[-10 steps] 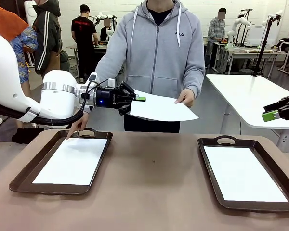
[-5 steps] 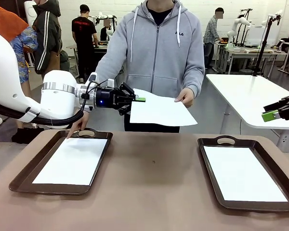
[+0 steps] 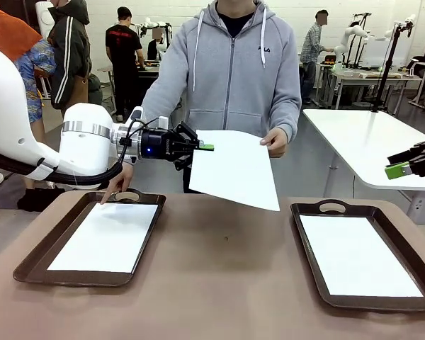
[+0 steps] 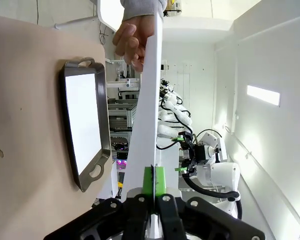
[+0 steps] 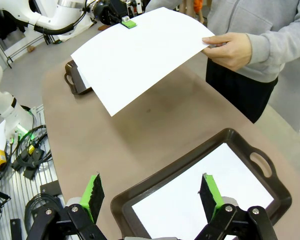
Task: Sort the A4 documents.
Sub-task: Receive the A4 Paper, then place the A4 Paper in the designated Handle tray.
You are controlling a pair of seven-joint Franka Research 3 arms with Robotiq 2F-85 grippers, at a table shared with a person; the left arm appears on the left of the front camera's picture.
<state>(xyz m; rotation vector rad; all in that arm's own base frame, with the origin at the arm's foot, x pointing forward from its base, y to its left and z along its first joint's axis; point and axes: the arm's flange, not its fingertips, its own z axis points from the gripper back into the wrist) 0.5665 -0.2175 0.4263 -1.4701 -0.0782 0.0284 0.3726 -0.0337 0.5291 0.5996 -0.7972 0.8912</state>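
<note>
A white A4 sheet (image 3: 235, 168) hangs in the air above the table's far middle, its near edge drooping towards me. My left gripper (image 3: 207, 146) is shut on its left corner, and the person's hand (image 3: 276, 142) pinches the opposite corner. In the left wrist view the sheet (image 4: 145, 100) runs edge-on from my green pads (image 4: 153, 181) up to that hand (image 4: 132, 42). The right wrist view shows the same sheet (image 5: 135, 50) above the table. My right gripper (image 3: 400, 168) hovers open at the right, over the right tray (image 5: 230, 137). Another white sheet (image 3: 108, 236) lies in the left tray (image 3: 30, 265), and one more (image 3: 357, 256) lies in the right tray (image 3: 308, 273).
The person stands at the far side, their other hand (image 3: 115, 190) resting a finger on the far left corner of the left tray's sheet. Bare brown tabletop (image 3: 223, 276) lies between the two trays. A white table (image 3: 361, 142) stands behind at the right.
The held sheet has tipped down, its near edge now hanging much lower and more face-on to me. Neither gripper has moved.
</note>
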